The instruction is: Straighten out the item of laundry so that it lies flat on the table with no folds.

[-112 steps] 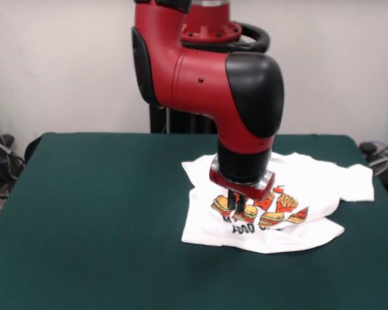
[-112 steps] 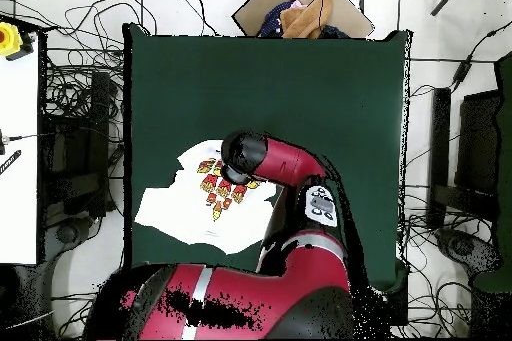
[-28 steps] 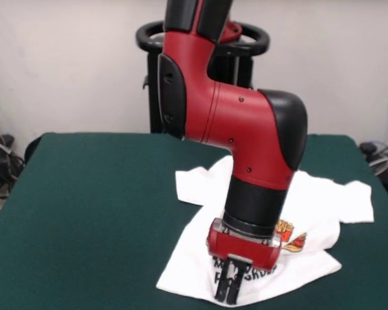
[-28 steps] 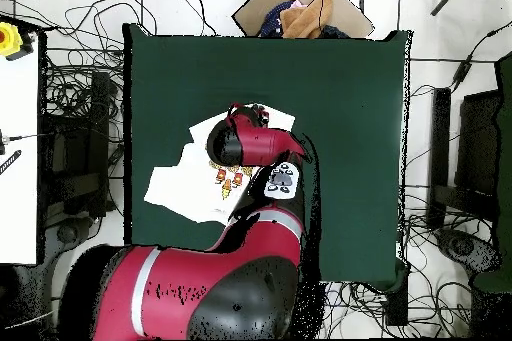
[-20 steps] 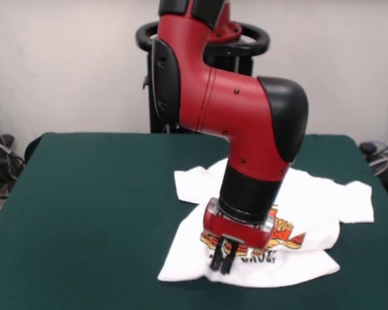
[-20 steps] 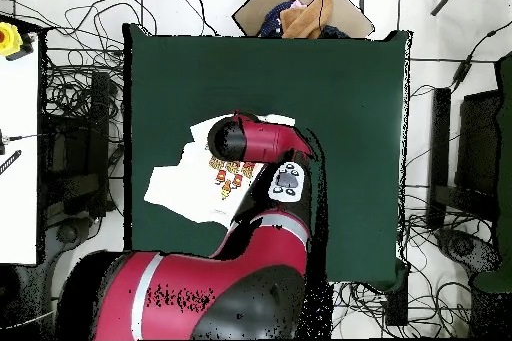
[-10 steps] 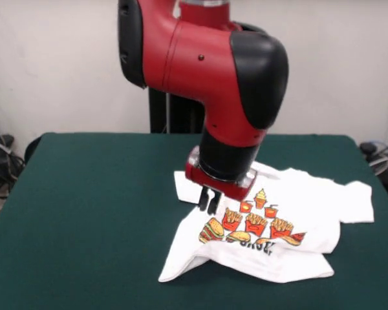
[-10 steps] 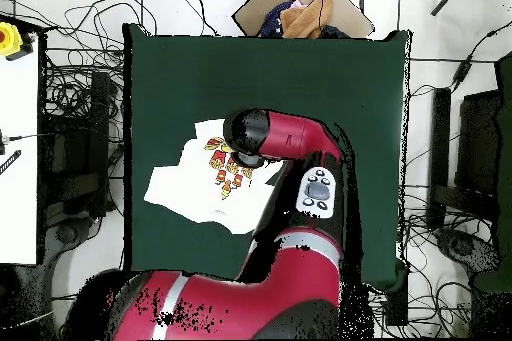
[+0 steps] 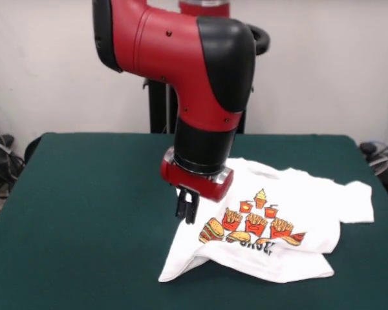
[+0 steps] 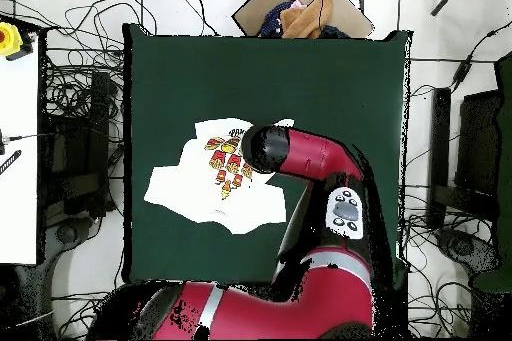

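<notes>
Front view: bare green tabletop (image 9: 77, 213) at left; claw (image 9: 187, 208) at centre, fingers clenched, gripping nothing, raised beside shirt's left edge; T-shirt (image 9: 291, 213) centre-right, hem folded under. Best next step: pinch folded lower hem, draw toward frame bottom.

My arm (image 10: 300, 162) reaches up from the bottom of the frame over the green table (image 10: 330, 77), its end covering the right edge of the white printed shirt (image 10: 190, 192), left of centre.
</notes>
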You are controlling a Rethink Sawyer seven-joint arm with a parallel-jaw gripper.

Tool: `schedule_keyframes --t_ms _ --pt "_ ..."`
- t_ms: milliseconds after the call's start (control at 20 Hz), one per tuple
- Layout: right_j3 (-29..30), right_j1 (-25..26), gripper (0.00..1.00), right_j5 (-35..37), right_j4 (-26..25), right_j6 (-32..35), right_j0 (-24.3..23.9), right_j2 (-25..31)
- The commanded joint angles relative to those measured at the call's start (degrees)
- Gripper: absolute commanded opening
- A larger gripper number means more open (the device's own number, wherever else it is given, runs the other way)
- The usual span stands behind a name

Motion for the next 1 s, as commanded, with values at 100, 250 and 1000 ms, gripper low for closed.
schedule_keyframes --t_ms 100,250,1000 --pt "5.4 4.4 0.00 -2.7 -2.3 2.8 0.6 8.4" --pt "5.8 5.9 0.00 -3.6 -2.3 2.2 0.4 9.5" --pt "17.1 2.7 0.00 -6.6 -4.1 3.4 1.4 9.8"
